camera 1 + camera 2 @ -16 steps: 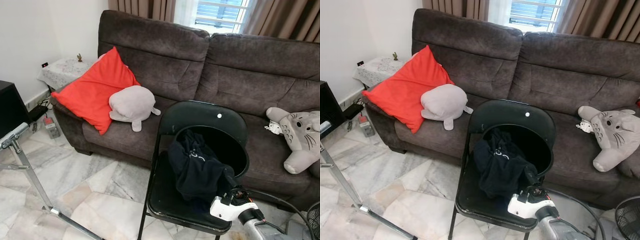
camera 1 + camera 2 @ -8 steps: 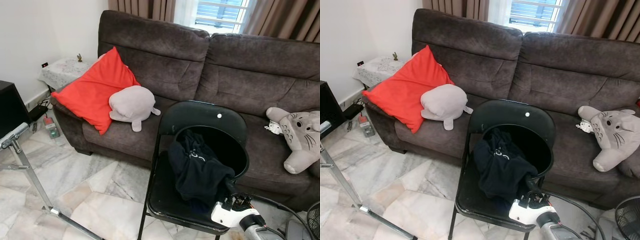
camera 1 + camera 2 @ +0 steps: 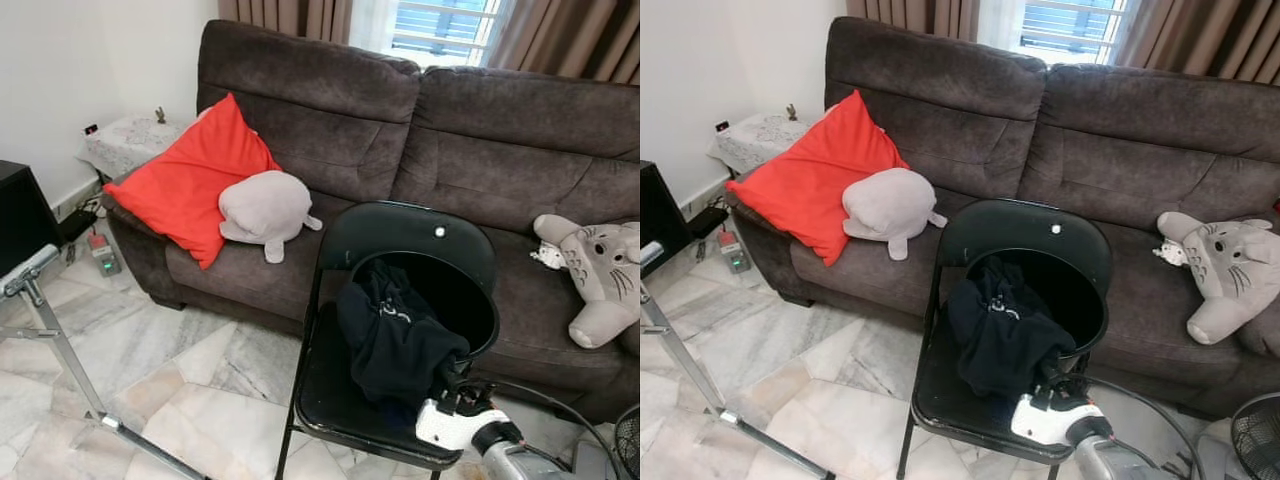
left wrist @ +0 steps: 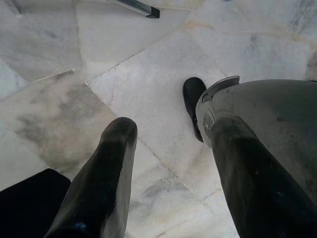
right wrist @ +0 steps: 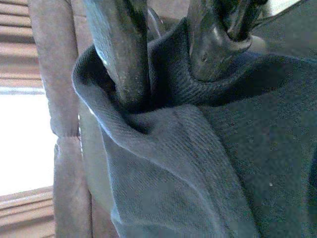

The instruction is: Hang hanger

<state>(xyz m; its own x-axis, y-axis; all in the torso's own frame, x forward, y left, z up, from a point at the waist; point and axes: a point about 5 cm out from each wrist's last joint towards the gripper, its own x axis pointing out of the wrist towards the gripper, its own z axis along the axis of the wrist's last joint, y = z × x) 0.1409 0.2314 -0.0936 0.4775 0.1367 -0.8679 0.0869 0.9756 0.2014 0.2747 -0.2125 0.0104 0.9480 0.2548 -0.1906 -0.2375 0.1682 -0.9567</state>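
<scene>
A dark garment lies bunched on the seat of a black folding chair, with a small metal glint of a hanger hook near its top. My right gripper sits at the garment's lower right edge. In the right wrist view its fingers are pressed into a ribbed fold of the cloth, still apart. My left gripper hangs open over the marble floor, with nothing between its fingers.
A brown sofa behind the chair carries a red cushion, a grey plush and a grey cat-like plush. A metal stand leg crosses the floor at left. A fan is at lower right.
My right arm dipped lower beside the chair seat, then came back up and slightly left against the garment's edge. The garment's lower right fold has shifted a little.
</scene>
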